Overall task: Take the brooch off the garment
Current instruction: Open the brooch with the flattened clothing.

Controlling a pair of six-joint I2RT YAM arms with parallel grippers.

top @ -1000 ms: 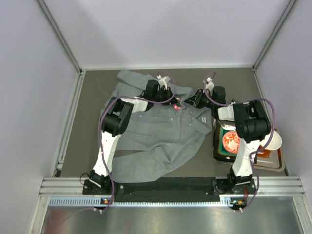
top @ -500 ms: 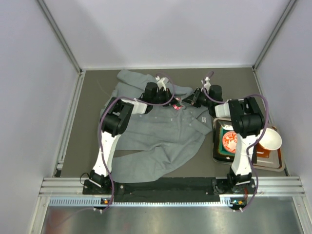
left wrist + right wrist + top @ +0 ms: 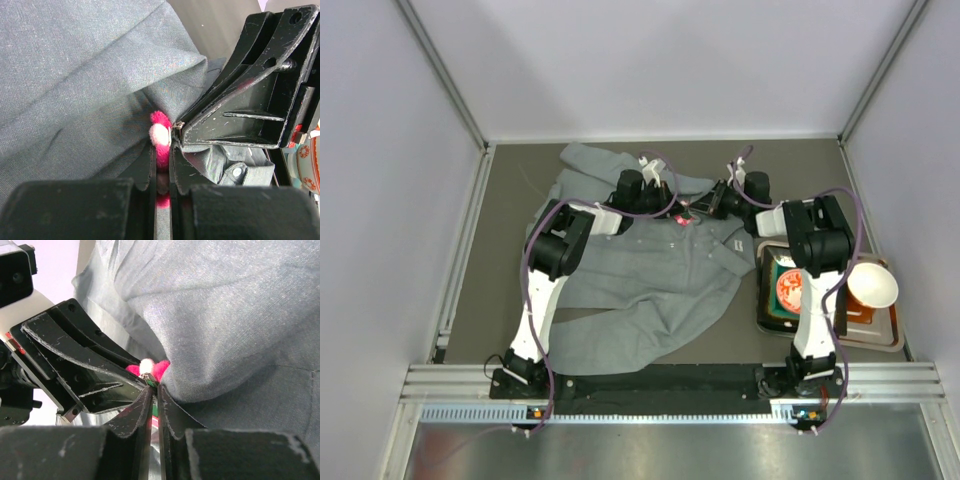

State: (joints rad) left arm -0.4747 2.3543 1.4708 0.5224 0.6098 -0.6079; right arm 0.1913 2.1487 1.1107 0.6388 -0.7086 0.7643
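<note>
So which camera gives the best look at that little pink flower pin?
Left wrist: the brooch sits centre-frame, pink petals and pale middle clear. Right wrist shows it partly hidden; the top view shows only a pink speck.

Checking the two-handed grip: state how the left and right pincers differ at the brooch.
Left pincer clamps the brooch by its pink petals; right pincer nips a small metal bit at its edge. Left pincer reaches in from the left, right pincer from the right. Both are shut, tips nearly meeting over the garment.
</note>
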